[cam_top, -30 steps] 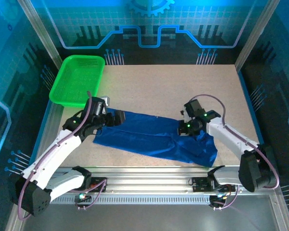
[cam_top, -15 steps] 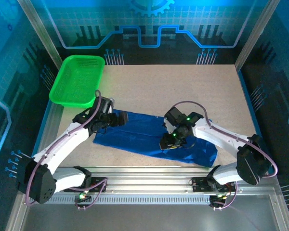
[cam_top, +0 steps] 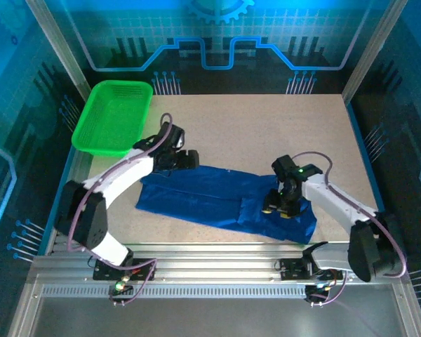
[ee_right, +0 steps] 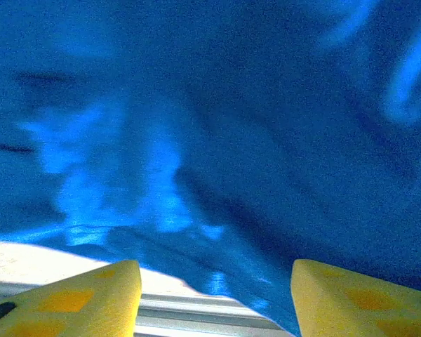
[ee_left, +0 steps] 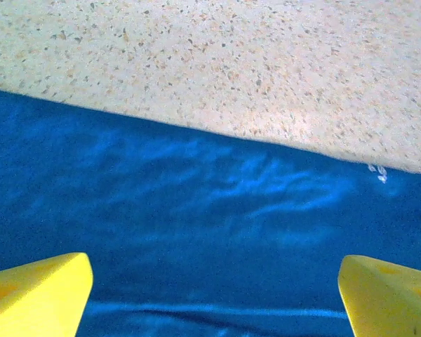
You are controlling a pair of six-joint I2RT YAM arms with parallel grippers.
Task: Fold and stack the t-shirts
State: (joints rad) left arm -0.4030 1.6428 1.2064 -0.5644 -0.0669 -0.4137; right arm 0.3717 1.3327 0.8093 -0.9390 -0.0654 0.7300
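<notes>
Left tool (cam_top: 186, 159) parted at t-shirt (cam_top: 203, 198) edge, right tool (cam_top: 279, 210) parted above it

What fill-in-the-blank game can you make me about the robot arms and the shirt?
1. The t-shirt lying on the table is ____.
2. The basket in the far left corner is ____.
3. The left tool and the right tool both have ____ fingers.
Missing words: blue, green, yellow.
</notes>
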